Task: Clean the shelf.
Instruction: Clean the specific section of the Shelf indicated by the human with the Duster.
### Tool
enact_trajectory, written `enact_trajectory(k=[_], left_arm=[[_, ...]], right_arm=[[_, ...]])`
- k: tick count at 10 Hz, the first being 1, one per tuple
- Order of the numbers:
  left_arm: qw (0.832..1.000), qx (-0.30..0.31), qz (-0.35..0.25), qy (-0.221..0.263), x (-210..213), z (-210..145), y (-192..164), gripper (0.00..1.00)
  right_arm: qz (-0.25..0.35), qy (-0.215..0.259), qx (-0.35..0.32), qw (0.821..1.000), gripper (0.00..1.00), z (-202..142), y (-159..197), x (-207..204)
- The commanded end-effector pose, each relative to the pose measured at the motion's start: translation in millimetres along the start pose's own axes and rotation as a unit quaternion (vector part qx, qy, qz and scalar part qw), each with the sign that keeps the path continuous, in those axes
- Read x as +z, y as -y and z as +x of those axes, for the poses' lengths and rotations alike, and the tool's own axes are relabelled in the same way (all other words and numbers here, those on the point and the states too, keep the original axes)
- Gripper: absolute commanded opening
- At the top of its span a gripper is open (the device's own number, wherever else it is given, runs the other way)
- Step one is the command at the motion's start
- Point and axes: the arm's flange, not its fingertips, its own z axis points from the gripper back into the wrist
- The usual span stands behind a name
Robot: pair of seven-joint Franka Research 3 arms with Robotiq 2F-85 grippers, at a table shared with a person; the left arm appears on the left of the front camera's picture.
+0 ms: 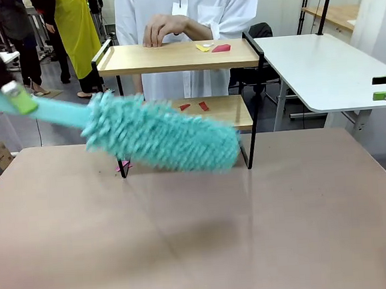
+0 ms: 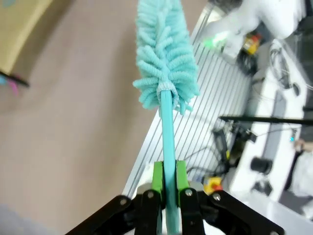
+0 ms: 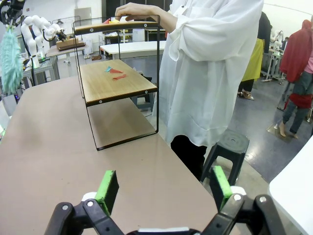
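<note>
The brown bench (image 1: 201, 251) is the largest thing in view, and its near half and both side edges lie bare, leaving wide room in front of the shelf. The shelf (image 1: 173, 58) stands upright at the middle of the bench's far edge, with its black legs on the bench top.

A person in a white coat (image 1: 189, 11) stands just behind the shelf, with one hand (image 1: 162, 30) resting on the back of the top board. A white table (image 1: 314, 64) sits well apart to the right, beyond the bench. In the right wrist view a black stool (image 3: 229, 145) stands on the floor beside the person.

A teal fluffy duster (image 1: 172, 138) hangs in the air in front of the lower board, blurred and slanting down to the right. It hides part of that board and the space under it.

The left tool (image 2: 169, 174) is clamped on the duster's handle, with its green pads pressed on either side of it. The right tool (image 3: 164, 188) has its fingers spread wide apart with nothing between them, high over the bench's right end.

Small bits lie about:
- A red scrap (image 1: 220, 48) and a yellow scrap (image 1: 202, 48) lie on the top board.
- Red scraps (image 1: 195, 106) lie on the lower board.
- A pink scrap (image 1: 123, 166) lies on the bench by the shelf's left leg.
</note>
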Motion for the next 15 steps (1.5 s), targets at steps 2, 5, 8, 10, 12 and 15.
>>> enact_trajectory(k=[2,5,8,10,12,15], left_arm=[[0.991,0.031,-0.064,0.112,32.4,36.0,28.9,0.13],[0.983,0.099,-0.048,0.146,59.1,94.9,81.7,0.13],[0.966,0.187,0.032,0.173,71.1,159.1,129.6,0.13],[0.95,0.223,0.093,0.198,58.0,204.4,161.4,0.13],[0.936,0.234,0.127,0.232,41.5,242.1,178.5,0.13],[0.893,0.281,0.225,0.27,8.4,284.8,177.1,0.13]], right_arm=[[-0.004,-0.011,-0.006,1.0,1.0,7.5,-1.1,-2.4],[-0.004,-0.011,-0.006,1.0,1.0,7.5,-1.1,-2.4],[-0.004,-0.011,-0.006,1.0,1.0,7.5,-1.1,-2.4],[-0.004,-0.011,-0.006,1.0,1.0,7.5,-1.1,-2.4],[-0.004,-0.011,-0.006,1.0,1.0,7.5,-1.1,-2.4],[-0.004,-0.011,-0.006,1.0,1.0,7.5,-1.1,-2.4]])
